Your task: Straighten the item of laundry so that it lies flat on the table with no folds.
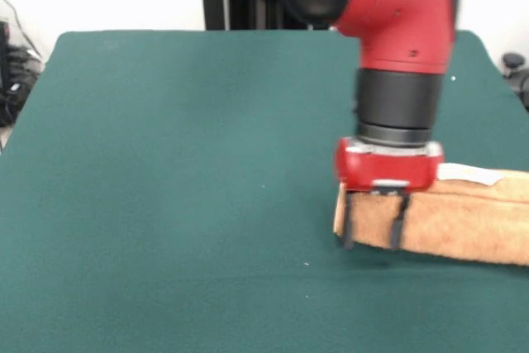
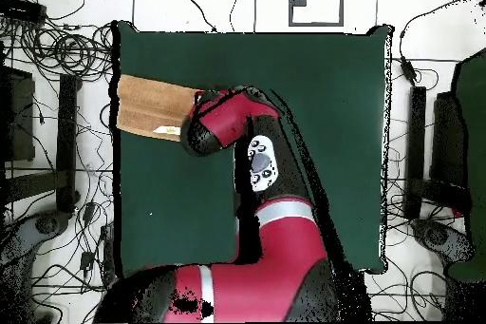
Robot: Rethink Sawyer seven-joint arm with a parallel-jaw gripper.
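While the hand stands low over the green counter, its two dark fingers hang wide apart in front of the towel's end; whether they grip it I cannot tell. Folded into a long strip, the towel stretches sideways from the hand, a white tag just beside the wrist.

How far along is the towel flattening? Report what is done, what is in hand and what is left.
Done: nothing finished yet; the towel lies as a narrow folded strip at the edge of the table. In hand: the end effector is down at the strip's end, its fingers both in front of the cloth. Left: pull the fold open and spread the towel flat.
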